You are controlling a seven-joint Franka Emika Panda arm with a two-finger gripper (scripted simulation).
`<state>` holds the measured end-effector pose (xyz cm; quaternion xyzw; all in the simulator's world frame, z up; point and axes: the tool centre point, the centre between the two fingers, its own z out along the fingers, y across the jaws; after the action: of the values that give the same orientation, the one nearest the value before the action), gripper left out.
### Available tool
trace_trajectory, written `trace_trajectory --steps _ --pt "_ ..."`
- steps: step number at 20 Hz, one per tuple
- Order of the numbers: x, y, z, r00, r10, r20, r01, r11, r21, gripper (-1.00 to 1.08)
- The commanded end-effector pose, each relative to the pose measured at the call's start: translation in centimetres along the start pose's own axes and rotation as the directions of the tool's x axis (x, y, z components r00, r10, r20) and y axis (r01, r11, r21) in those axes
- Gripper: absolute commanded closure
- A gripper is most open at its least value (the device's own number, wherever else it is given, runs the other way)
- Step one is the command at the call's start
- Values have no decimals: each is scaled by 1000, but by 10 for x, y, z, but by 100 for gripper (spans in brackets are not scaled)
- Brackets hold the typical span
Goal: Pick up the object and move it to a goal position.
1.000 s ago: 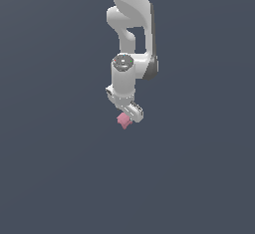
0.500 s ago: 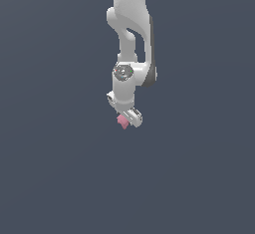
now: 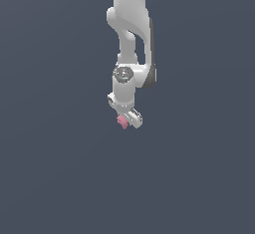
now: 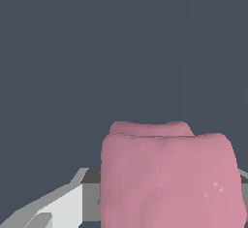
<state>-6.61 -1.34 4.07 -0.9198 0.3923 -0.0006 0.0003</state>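
Note:
The object is a small pink lumpy blob, mostly tucked under the white hand in the exterior view. My gripper hangs from the white arm in the middle of that view and is shut on the blob. In the wrist view the pink object fills much of the picture, with one grey-white finger showing beside it. Around the held blob there is only plain dark grey, and no surface touches it. No goal marker shows in either view.
The white arm reaches down from the upper edge of the exterior view. Everything else in both views is a uniform dark grey background.
The hand has shifted slightly down in the exterior view and turned a little, carrying the pink blob with it. The blob stays held between the fingers.

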Motion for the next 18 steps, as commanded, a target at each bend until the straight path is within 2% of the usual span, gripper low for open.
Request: trace_trajectory --steps 1,10,18 --pt "0 1 1 1000 1 1 -1 1000 -1 108" --pt "-3 -2 -6 1000 1 0 -1 1000 0 108" --pt "-24 -13 -39 1000 1 0 -1 1000 0 108"
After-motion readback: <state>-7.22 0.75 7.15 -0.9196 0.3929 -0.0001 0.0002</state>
